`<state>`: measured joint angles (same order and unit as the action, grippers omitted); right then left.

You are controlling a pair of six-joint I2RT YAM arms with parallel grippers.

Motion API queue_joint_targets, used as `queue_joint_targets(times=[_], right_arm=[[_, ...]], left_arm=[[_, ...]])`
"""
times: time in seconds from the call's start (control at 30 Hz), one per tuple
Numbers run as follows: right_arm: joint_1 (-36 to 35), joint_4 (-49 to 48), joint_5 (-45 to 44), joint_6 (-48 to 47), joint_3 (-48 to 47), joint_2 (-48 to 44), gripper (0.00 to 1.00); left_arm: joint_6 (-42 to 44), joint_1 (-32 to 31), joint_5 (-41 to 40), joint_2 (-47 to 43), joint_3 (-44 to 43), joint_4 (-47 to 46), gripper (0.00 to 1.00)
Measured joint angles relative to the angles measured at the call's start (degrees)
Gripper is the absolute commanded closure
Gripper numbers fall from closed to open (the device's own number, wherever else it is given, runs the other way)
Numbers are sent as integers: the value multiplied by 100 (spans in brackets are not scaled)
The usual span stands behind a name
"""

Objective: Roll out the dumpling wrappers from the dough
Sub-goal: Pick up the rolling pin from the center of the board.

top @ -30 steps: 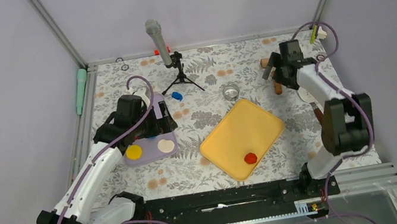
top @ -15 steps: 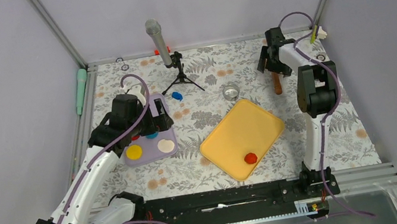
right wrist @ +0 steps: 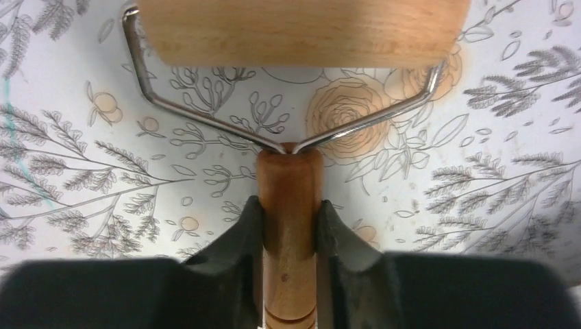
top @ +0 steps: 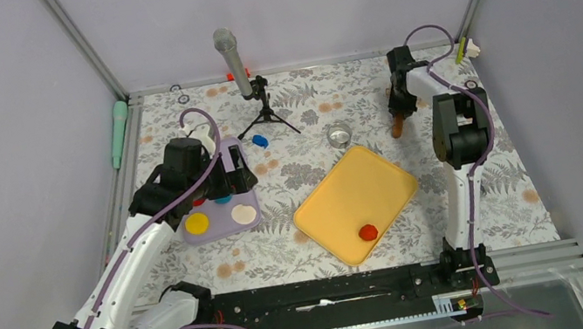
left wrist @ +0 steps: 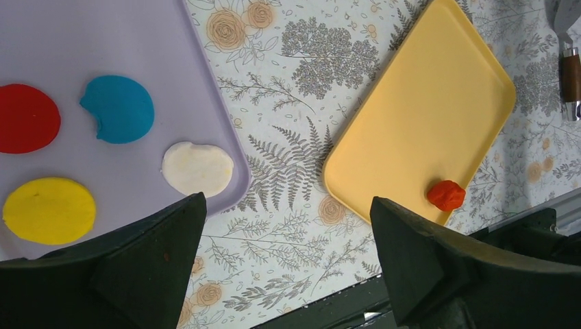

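The wooden roller (right wrist: 294, 27) lies on the flowered cloth at the far right, and my right gripper (right wrist: 288, 223) is shut on its handle (top: 397, 125). A red dough ball (top: 367, 231) sits near the front corner of the yellow tray (top: 353, 186). One red dumpling wrapper (left wrist: 26, 118) lies flat on the purple board (left wrist: 103, 41), beside blue (left wrist: 118, 108), yellow (left wrist: 49, 210) and cream (left wrist: 197, 168) discs. My left gripper (left wrist: 284, 260) hovers open over the board's right edge with nothing between its fingers.
A microphone on a small tripod (top: 243, 75) stands at the back centre. A small metal cup (top: 340, 134) sits just behind the tray, and a blue scrap (top: 260, 141) lies near the tripod's feet. A green tool (top: 119, 132) lies along the left rail.
My right arm came down in the far right corner and its jaws closed on the roller's handle. The left arm kept still over the purple board and stayed open.
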<state>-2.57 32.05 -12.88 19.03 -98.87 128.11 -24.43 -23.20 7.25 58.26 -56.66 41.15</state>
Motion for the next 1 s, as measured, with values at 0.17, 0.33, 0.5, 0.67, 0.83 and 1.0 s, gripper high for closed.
queue_joint_targets(times=[0.17, 0.33, 0.5, 0.67, 0.83, 1.0], right_arm=[[0, -105, 103, -96, 297, -208, 100], [-17, -280, 520, -153, 1416, -1117, 100], [-186, -306, 1108, -168, 2485, -2741, 100], [-616, -627, 1700, -173, 2822, -4076, 100], [-1626, -887, 2083, -343, 3453, -5171, 100], [-2660, -1003, 2339, -533, 4354, -6063, 100]], left_arm=[[-2, 0, 105, 22, -52, 2, 2], [-4, 0, 282, 256, -439, -9, 4], [-4, 0, 586, 721, -1261, -48, 2], [-83, 0, 1080, 1152, -1926, -83, 2], [-162, 0, 1714, 1394, -2238, -83, 1], [-243, -17, 2352, 1532, -2511, -22, 1]])
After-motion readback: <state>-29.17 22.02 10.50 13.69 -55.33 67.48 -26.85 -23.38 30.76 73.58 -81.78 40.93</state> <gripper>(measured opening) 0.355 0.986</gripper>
